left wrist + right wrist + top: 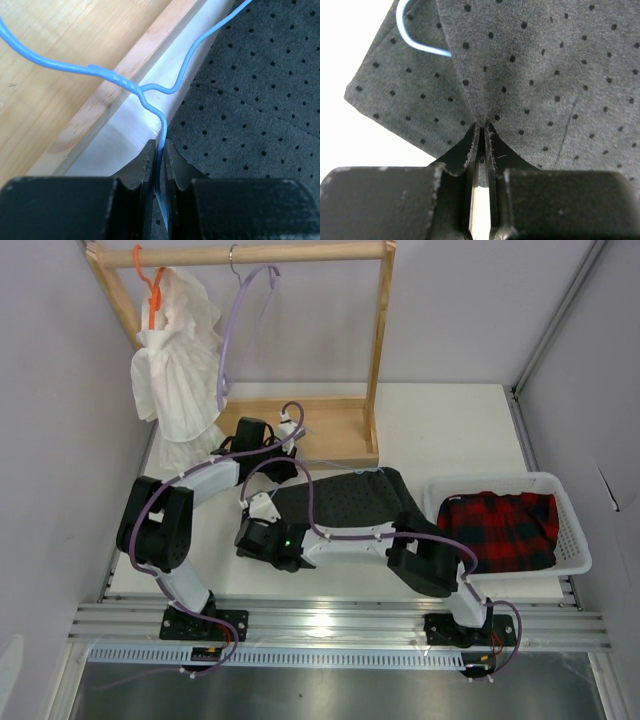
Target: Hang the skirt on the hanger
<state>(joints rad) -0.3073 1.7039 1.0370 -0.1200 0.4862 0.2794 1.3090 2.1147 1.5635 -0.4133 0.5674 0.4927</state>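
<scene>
Nearest the arm bases, the right gripper [481, 127] is pinching a raised fold of the skirt [535, 75]. Its fingers are pressing together on the dotted grey cloth, which is fanning out to both sides just beyond the tips. A curved bit of the hanger [412, 40] is peeking out from under the cloth, up and left of that pinch. A little farther out, the left gripper [159, 150] is clamping the blue wire just below its twisted neck. The skirt's edge is lying right beside those fingers on their right, and the wooden rack base [60, 75] on their left. From above, the skirt is lying on the white table [450, 430] between the two grippers and a white basket [575, 540] that is holding a red plaid garment [500, 530]. At the back, a white garment [180, 370] and a lavender hanger [235, 330] are hanging from the rack's rail.
</scene>
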